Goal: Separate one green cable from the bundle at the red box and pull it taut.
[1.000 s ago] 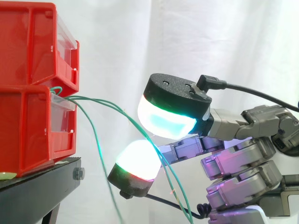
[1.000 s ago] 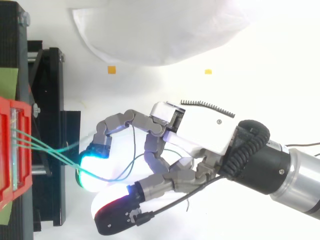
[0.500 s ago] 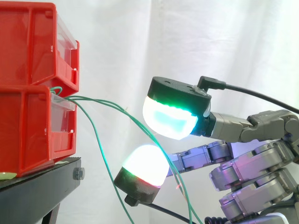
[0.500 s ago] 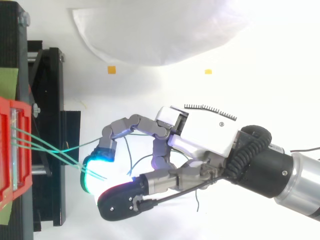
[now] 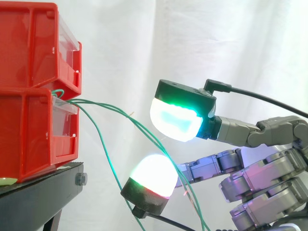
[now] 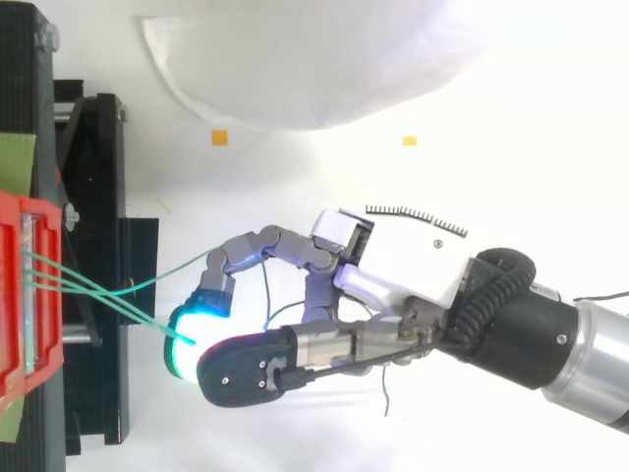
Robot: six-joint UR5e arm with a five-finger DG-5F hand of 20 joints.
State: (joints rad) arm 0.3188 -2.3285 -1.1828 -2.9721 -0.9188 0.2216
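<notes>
White curtain (image 5: 202, 38) behind everything. Black stand (image 5: 41, 195) at left carries two stacked red bins (image 5: 29, 130). Arm enters from right in side view, from lower right in top view. Hand (image 6: 403, 267) sits well apart from the bins, pointing toward them, fingers bent.

Hand state: nearly closed, not pinching. In side view the upper pad (image 5: 175, 120) glows cyan/green and the lower pad (image 5: 153, 174) glows white w/ red rim, w/ a clear gap betw. them.

Green cables (image 5: 96, 102) come out at the seam betw. the two bins, fan out and sag down-right, all slack. Two strands run thru the gap betw. the pads; a third drops steeply, left of the lower pad. Can't tell if any strand touches a pad. In top view one strand passes by the bent finger above the cyan pad; the others end at that pad's edge.

Two small orange marks (image 6: 219, 137) on the floor, far from the hand.
</notes>
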